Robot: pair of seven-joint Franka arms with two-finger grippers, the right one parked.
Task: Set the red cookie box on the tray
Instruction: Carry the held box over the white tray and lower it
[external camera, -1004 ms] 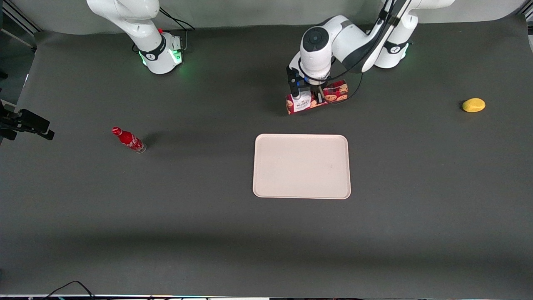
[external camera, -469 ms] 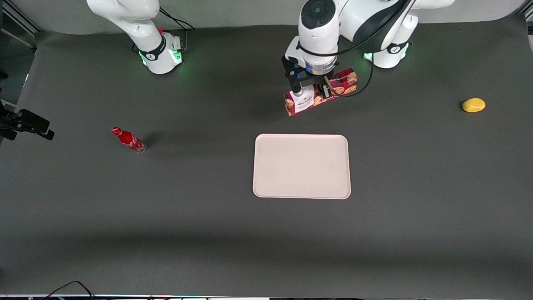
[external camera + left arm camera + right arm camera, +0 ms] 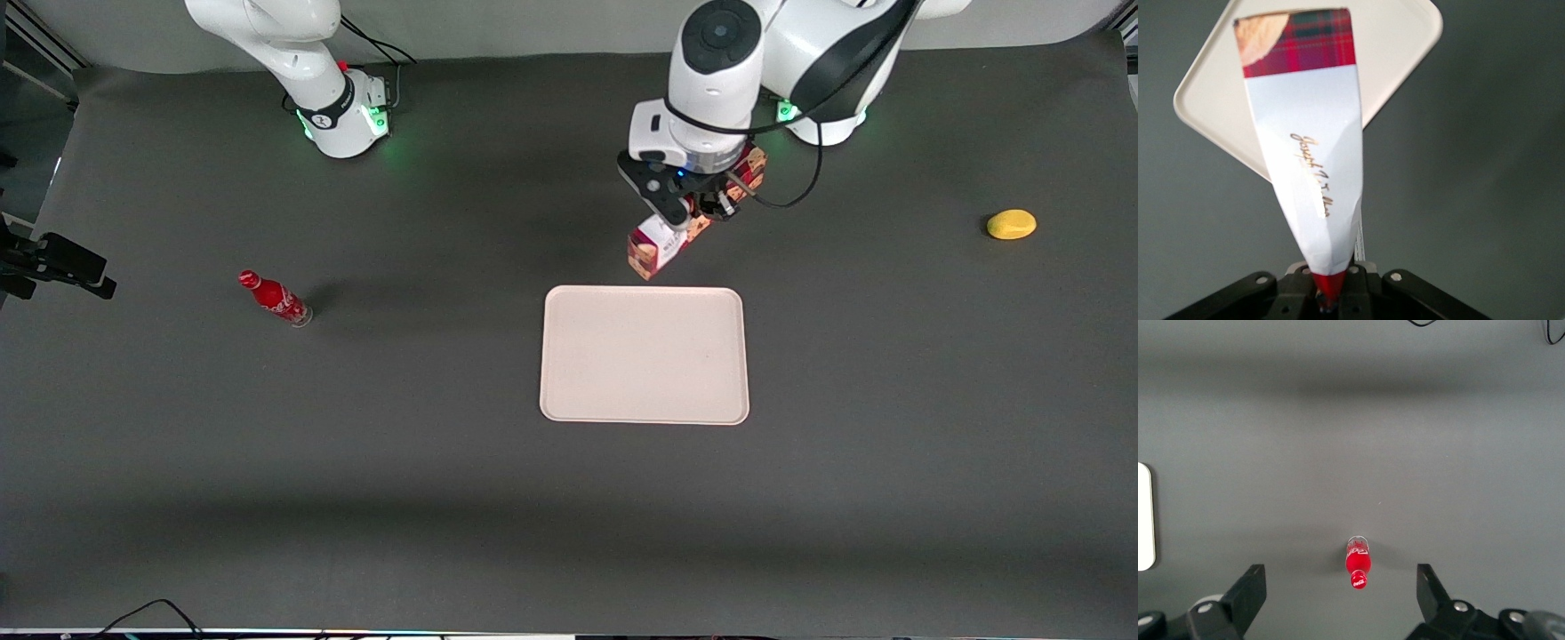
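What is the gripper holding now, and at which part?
The gripper holds the red cookie box near its middle, lifted off the table, just short of the tray.

Support is a dark grey matte table (image 3: 444, 498). Resting directly on it: the tray (image 3: 645, 354), flat, just nearer the front camera than the gripper (image 3: 698, 213), which hangs above the table; a small red bottle (image 3: 275, 299), well apart from the gripper toward the parked arm's end; a yellow lemon-like object (image 3: 1011, 224), well apart toward the working arm's end.
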